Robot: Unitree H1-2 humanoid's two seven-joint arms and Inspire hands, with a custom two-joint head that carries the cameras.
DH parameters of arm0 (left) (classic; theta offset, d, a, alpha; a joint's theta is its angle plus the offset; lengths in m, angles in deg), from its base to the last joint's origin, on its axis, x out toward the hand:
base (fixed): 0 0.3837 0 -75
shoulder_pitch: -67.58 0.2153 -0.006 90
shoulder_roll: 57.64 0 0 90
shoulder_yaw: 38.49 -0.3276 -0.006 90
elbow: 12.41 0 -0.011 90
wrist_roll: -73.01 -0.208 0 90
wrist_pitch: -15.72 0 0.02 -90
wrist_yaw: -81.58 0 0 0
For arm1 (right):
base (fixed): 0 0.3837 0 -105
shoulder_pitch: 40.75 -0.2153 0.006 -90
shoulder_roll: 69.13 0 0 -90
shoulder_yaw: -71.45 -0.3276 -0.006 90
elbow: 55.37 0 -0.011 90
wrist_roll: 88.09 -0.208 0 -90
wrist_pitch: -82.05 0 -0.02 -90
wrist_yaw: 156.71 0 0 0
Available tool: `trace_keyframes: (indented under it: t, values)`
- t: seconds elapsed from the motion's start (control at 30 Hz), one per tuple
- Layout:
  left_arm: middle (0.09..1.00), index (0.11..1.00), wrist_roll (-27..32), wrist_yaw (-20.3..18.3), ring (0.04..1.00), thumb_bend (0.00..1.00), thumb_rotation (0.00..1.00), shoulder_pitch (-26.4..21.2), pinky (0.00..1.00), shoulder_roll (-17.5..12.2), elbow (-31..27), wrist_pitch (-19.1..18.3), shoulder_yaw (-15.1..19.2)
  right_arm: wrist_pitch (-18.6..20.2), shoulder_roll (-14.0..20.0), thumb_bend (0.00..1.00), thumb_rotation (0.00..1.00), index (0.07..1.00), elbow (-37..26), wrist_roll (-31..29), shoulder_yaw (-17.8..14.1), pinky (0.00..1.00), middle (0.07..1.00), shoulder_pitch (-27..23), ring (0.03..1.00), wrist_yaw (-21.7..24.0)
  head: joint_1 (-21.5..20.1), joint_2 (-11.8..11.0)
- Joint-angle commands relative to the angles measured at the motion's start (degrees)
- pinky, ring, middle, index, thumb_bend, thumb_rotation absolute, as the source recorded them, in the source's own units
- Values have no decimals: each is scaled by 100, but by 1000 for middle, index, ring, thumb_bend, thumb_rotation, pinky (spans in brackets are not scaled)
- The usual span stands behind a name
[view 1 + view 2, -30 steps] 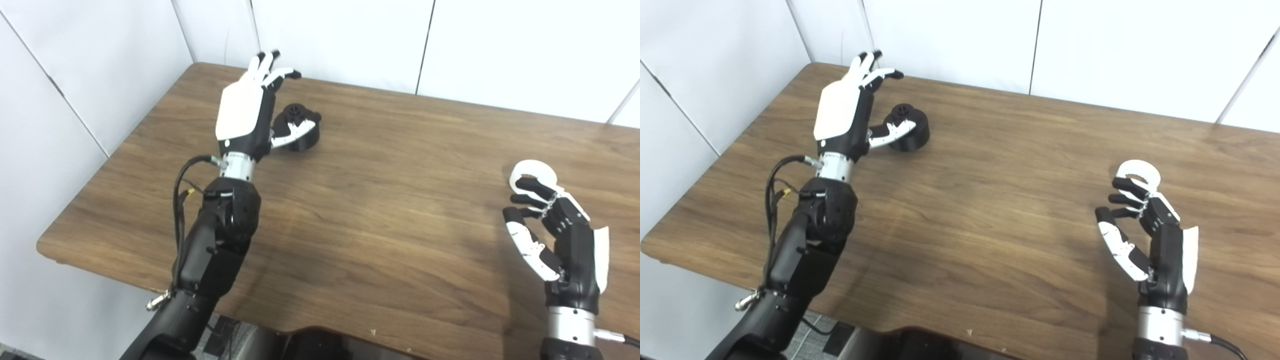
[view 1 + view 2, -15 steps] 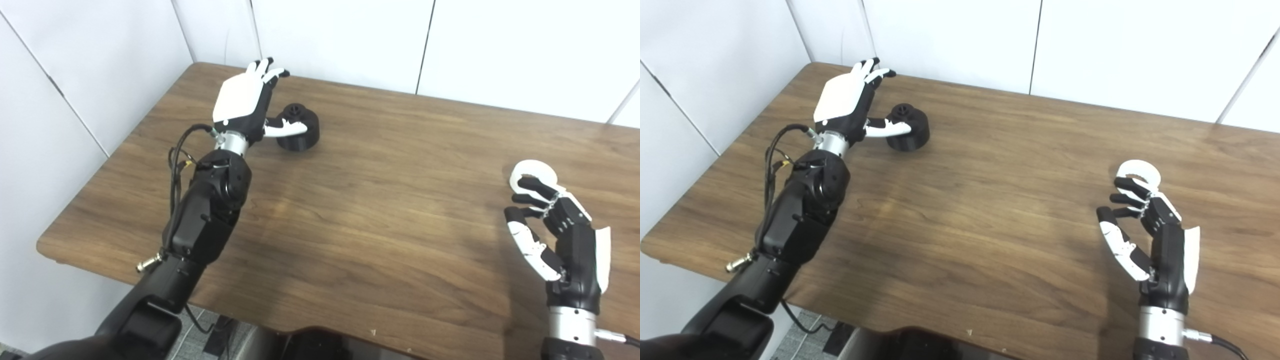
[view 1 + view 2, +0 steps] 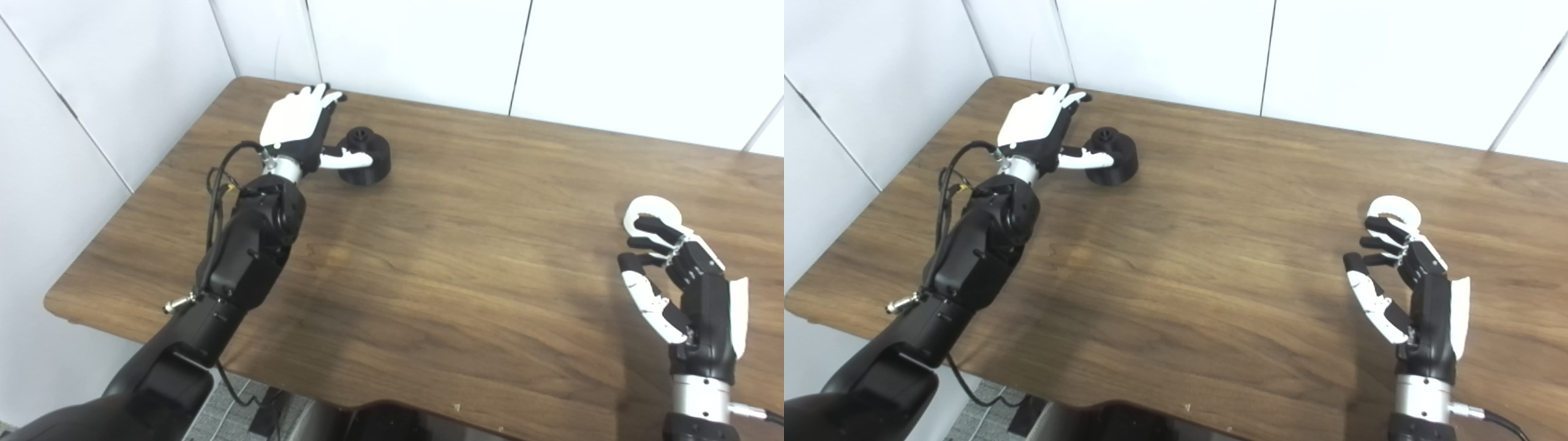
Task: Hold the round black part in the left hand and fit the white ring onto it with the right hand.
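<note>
The round black part (image 3: 366, 160), with a small knob on top, sits on the table at the far left. My left hand (image 3: 300, 128) is open just left of it, fingers spread and pointing away, thumb reaching across the part's near side. The white ring (image 3: 654, 211) lies flat on the table at the right. My right hand (image 3: 677, 288) hovers open just in front of the ring, fingers curled and apart, their tips overlapping the ring's near edge in view. Neither hand holds anything.
The brown wooden table (image 3: 465, 245) carries only these two parts. White wall panels (image 3: 416, 43) close off the back and left sides. The table's front edge (image 3: 367, 404) runs near the bottom of the picture.
My left hand has dropped lower and reached farther toward the back, flattening beside the black part, and the arm has stretched out. The right hand and the ring have stayed put.
</note>
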Motion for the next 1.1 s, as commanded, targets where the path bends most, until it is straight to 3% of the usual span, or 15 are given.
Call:
trace_keyframes:
  t: [0.0,0.27,1.07]
  values:
    - [1000,917,-147,33,1000,1000,668,-391,1000,-228,19,-47,-36,-141,-124,546,391,678,271,8,-58,526,714,184,639,62,7,-1]
    - [1000,915,-150,34,1000,1000,699,-478,1000,-390,584,-33,-300,-174,-111,551,396,678,291,25,-85,522,714,175,636,73,-3,6]
    - [1000,900,55,223,1000,1000,694,-475,1000,-310,1319,29,-521,-162,-152,560,399,677,185,23,-177,524,705,245,631,173,-61,79]
